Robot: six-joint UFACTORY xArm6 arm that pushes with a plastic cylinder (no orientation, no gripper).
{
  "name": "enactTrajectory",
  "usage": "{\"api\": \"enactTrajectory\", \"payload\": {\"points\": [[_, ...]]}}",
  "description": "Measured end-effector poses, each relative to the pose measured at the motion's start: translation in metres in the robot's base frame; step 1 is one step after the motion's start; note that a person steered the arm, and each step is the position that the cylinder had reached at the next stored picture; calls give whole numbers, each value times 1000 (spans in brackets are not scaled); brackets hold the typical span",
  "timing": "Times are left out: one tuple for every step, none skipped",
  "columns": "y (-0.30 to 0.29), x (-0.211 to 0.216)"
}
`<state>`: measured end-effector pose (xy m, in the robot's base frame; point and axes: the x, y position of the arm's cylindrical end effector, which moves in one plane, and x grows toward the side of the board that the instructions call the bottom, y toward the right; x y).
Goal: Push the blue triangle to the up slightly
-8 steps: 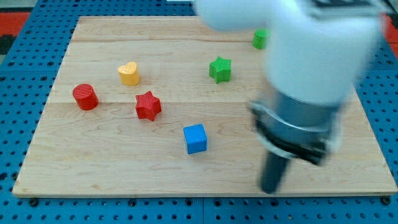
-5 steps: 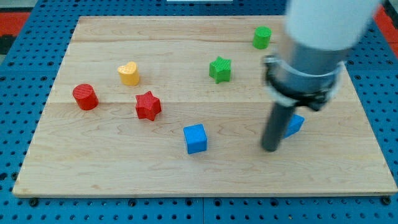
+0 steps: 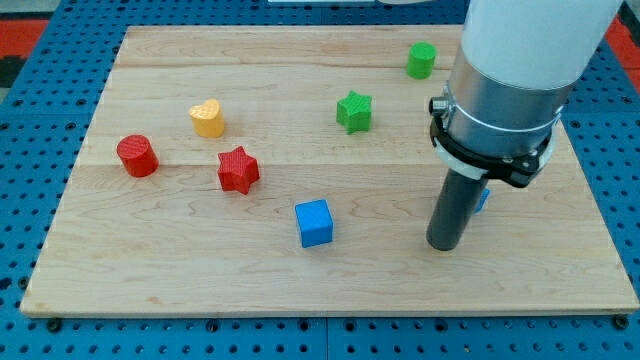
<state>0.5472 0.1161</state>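
The blue triangle (image 3: 482, 199) lies at the board's right, mostly hidden behind the rod; only a small blue edge shows. My tip (image 3: 443, 245) rests on the wooden board (image 3: 150, 270), just below and left of the triangle, close to it or touching; I cannot tell which. The arm's white and grey body rises above the rod and covers the board behind it.
A blue cube (image 3: 314, 222) sits left of the tip. A red star (image 3: 238, 169), red cylinder (image 3: 137, 156) and yellow heart (image 3: 207, 117) lie further left. A green star (image 3: 354, 110) and green cylinder (image 3: 422, 60) are near the top.
The rod swung up from the board's lower right to just below the blue triangle, and now covers more of it. The other blocks stayed put.
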Motion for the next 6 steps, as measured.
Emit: {"api": "enactTrajectory", "payload": {"points": [[0,0],[0,0],[0,0],[-4,1],[-7,1],[-7,1]]}}
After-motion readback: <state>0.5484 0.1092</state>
